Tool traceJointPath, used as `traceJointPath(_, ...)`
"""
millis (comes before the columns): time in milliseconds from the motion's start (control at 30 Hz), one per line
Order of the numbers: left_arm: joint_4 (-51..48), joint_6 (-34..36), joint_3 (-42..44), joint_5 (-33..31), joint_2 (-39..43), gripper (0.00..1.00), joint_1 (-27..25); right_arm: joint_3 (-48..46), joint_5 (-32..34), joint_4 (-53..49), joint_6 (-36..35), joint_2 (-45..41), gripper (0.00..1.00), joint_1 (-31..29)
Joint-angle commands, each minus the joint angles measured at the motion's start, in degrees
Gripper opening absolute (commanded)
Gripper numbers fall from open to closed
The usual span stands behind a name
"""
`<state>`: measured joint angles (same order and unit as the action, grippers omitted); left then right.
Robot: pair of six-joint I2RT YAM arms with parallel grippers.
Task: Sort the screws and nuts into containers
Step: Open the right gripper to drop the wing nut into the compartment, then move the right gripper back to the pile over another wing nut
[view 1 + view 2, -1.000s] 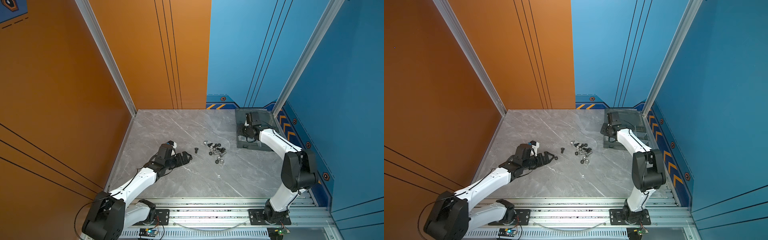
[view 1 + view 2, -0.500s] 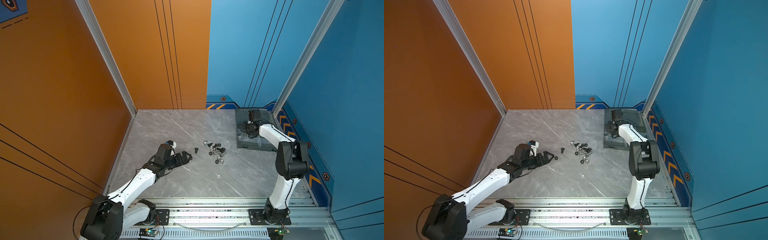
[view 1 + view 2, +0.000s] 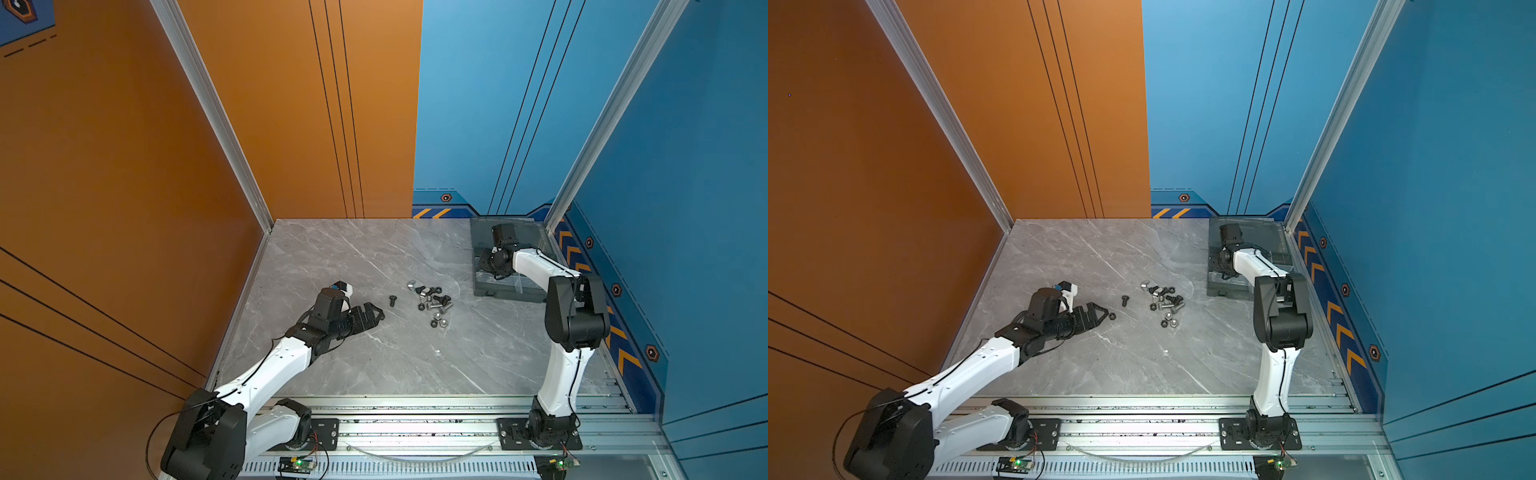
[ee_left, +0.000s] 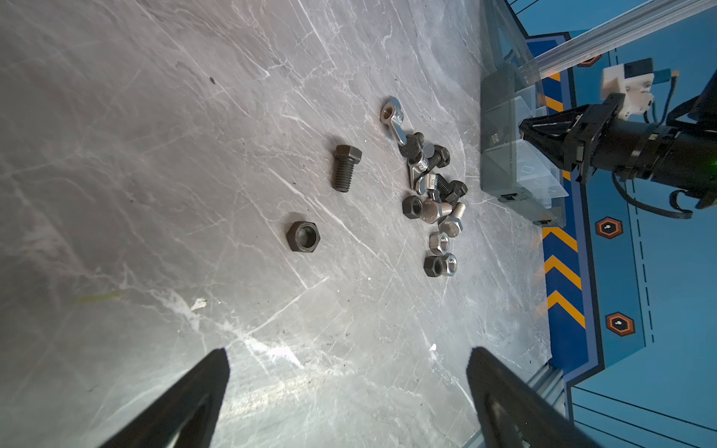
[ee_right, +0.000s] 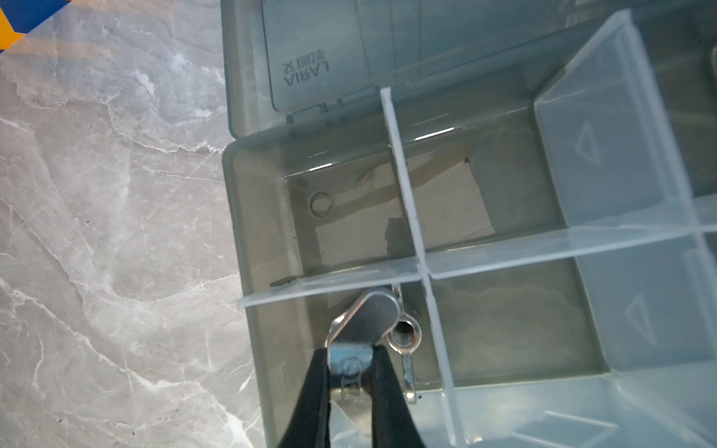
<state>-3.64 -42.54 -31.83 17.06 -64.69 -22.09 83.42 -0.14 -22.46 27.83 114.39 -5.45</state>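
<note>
My right gripper (image 5: 351,357) is shut on a silver wing nut (image 5: 364,322), held over a near-corner compartment of the smoky-grey organiser box (image 5: 232,194). A second wing nut (image 5: 405,337) lies in that compartment. In both top views the right gripper (image 3: 484,264) (image 3: 1219,262) hangs over the box (image 3: 511,291) (image 3: 1225,289). The loose screws and nuts sit in a pile (image 3: 434,305) (image 3: 1167,305) (image 4: 430,194) mid-table. My left gripper (image 4: 348,351) (image 3: 380,313) is open and low, left of the pile. Ahead of it lie a black nut (image 4: 303,236) (image 3: 1112,316) and a black screw (image 4: 343,167) (image 3: 392,300).
The box's lid (image 3: 515,232) lies open flat toward the back wall. The blue side wall (image 3: 623,291) runs close behind the box. A metal rail (image 3: 415,415) borders the table's front edge.
The right arm's elbow has swung inward to the left while its gripper stayed over the box with the wing nut. The left arm has barely moved.
</note>
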Motion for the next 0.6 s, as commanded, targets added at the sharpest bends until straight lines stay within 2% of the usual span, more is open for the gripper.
traceJointPath(0,-0.6,-0.3,-0.1,-0.5,-0.6,0.98,-0.4,0.7,0.0,-1.9,-1.1,0.2,0.15,0.0)
traceJointPath(67,-0.5,-0.3,-0.1,-0.5,-0.6,0.98,-0.5,0.9,0.1,-2.2,-1.1,0.1,0.28,0.0)
traceJointPath(133,-0.5,-0.3,0.0,-0.6,-0.7,0.98,-0.5,1.2,-0.3,-2.7,-1.2,-0.2,0.34,0.1)
traceJointPath(267,-0.7,-0.3,0.0,-0.6,-0.4,0.98,-0.6,1.4,-0.8,-3.4,-1.9,-1.5,0.42,0.4)
traceJointPath(400,-0.8,-0.2,0.3,-0.7,0.0,0.98,-0.6,1.1,-4.4,-4.2,-4.4,-4.5,0.45,0.7)
traceJointPath(567,-0.4,-0.1,0.1,-0.4,-0.4,0.98,-0.6,1.4,-16.3,-4.4,-11.3,-8.0,0.48,-0.5)
